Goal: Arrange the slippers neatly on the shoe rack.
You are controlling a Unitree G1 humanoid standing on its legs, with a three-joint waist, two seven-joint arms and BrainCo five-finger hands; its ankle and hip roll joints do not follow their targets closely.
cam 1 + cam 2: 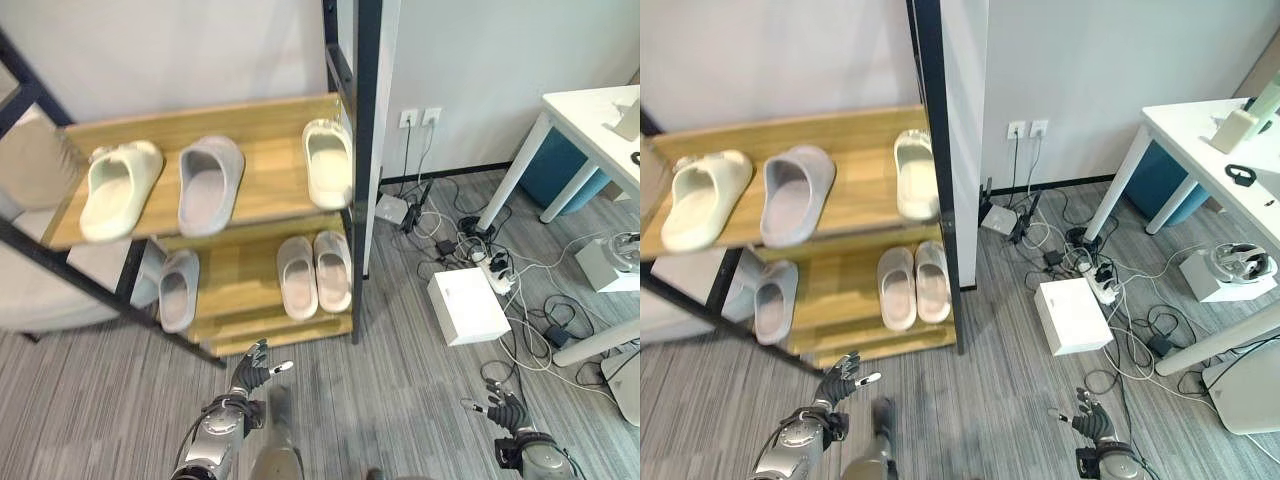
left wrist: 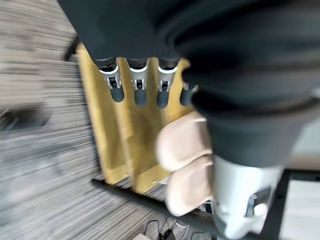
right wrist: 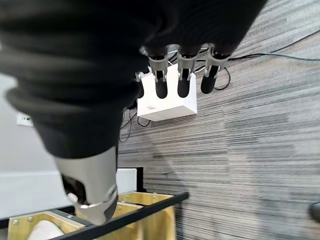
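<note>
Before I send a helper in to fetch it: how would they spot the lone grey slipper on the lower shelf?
Find the wooden shoe rack against the wall and look at its lower shelf. The grey slipper lies alone at the left end, apart from the pale pair on the right.

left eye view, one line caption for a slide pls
Six slippers sit on a two-shelf wooden shoe rack while the left robot hand and right robot hand hang open.

Bare floor (image 1: 400, 380) before the shoe rack (image 1: 250, 330); cables (image 1: 520, 330) clutter its right.
</note>
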